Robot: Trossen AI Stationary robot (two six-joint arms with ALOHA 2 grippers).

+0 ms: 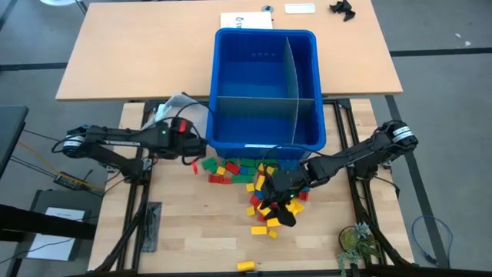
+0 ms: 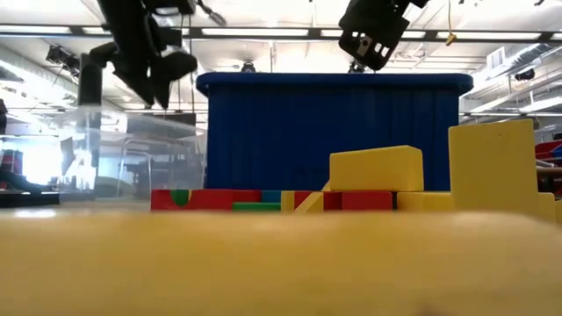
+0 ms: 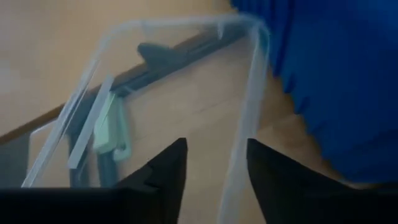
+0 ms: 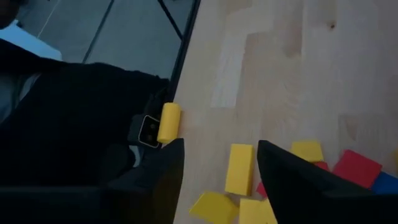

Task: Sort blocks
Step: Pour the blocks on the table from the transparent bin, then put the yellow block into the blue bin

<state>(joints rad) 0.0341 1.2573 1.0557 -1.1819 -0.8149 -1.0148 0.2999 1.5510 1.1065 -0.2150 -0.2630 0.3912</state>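
Note:
A pile of red, yellow, blue and green blocks point(image 1: 250, 178) lies on the wooden table in front of the blue bin point(image 1: 231, 92). My right gripper point(image 4: 221, 165) hovers open over the pile's near side, and a yellow block point(image 4: 239, 168) lies on the table below the gap between its fingers. My left gripper point(image 3: 216, 162) stands open above the clear tub point(image 3: 249, 93) at the bin's left. The tub's rim shows below the gap between its fingers. A pale green piece shows at the tub's left side. In the low view both grippers point(image 2: 158, 83) point(image 2: 373, 39) hang well above the table.
Grey dividers split the bin point(image 1: 290, 73) into compartments. One yellow block point(image 1: 246, 265) lies alone at the table's near edge. A small plant point(image 1: 357, 242) stands at the near right corner. A lighter table point(image 1: 138, 54) with papers lies beyond the bin.

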